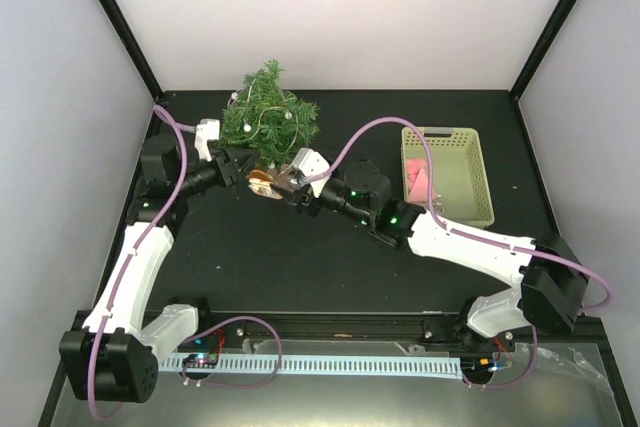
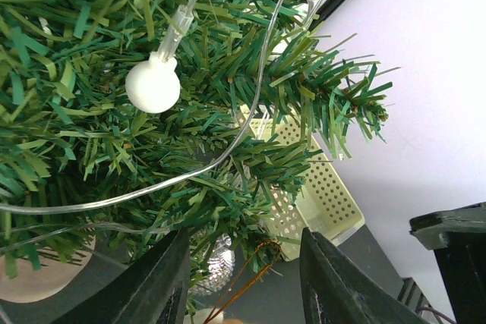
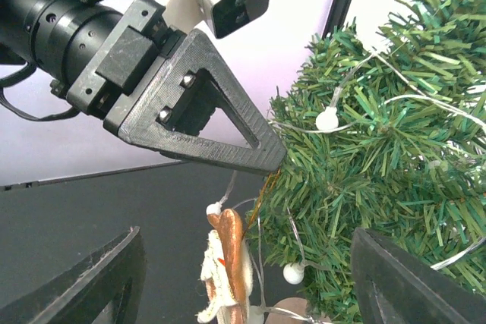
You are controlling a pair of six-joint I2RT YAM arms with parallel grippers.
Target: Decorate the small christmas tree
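The tree [image 1: 268,112] stands near the counter's [image 1: 330,267] back-left corner. The left tool [image 2: 244,252] and right tool [image 3: 244,244] are both open (the right wider) beside a brown ornament [image 3: 228,259] dangling at the tree's edge.

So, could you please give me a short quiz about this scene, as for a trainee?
1. True or false: the pale green basket is empty.
2. What runs through the small christmas tree? A) a red ribbon B) a clear wire with white round bulbs C) gold tinsel
3. Which one stands open: the left pincer, the right pincer, or both?
Key: 1 false, pink things lie in it. 2 B. 3 both.
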